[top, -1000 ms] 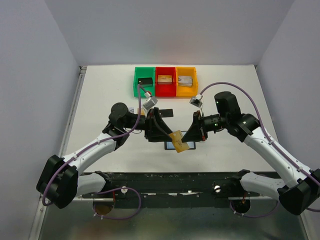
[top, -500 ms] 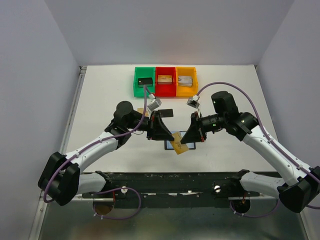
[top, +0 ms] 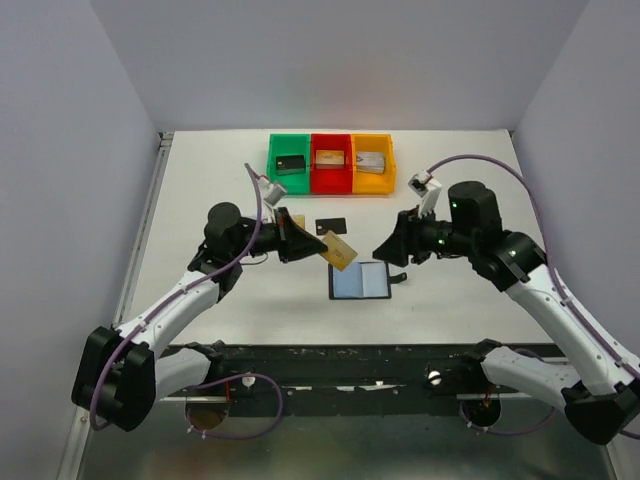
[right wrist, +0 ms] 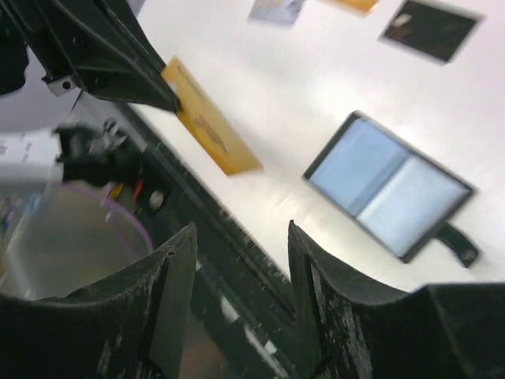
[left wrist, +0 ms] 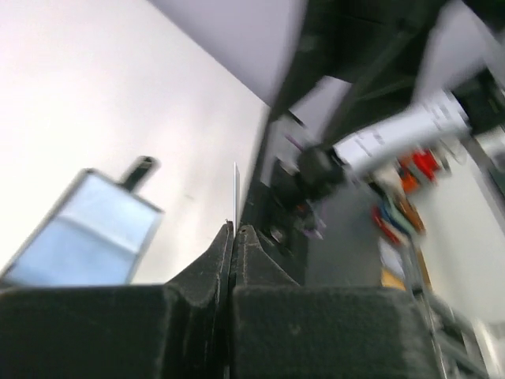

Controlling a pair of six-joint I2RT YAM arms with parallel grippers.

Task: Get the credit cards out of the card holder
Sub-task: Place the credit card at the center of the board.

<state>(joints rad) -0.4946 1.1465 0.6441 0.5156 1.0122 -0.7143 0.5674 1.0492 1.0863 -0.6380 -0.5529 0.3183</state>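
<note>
The card holder (top: 360, 281) lies open on the table, blue-grey lining up, also seen in the left wrist view (left wrist: 85, 241) and the right wrist view (right wrist: 390, 193). My left gripper (top: 317, 243) is shut on a tan-gold credit card (top: 339, 251), held in the air up-left of the holder. That card shows edge-on between the closed fingers (left wrist: 235, 189) and flat in the right wrist view (right wrist: 209, 126). My right gripper (top: 386, 250) hangs open and holding nothing (right wrist: 241, 229), just right of the holder. A black credit card (top: 331, 225) and another tan one (top: 293, 219) lie on the table behind.
Green (top: 288, 163), red (top: 331, 160) and yellow (top: 372, 160) bins stand in a row at the back, each with a block inside. A pale card (right wrist: 276, 9) lies near the other loose cards. The table's dark front rail (top: 380, 352) runs below the holder.
The right gripper opened, let go of the tan-gold card and drew back to the right. The left gripper closed on that card and carried it up and left, away from the holder.
</note>
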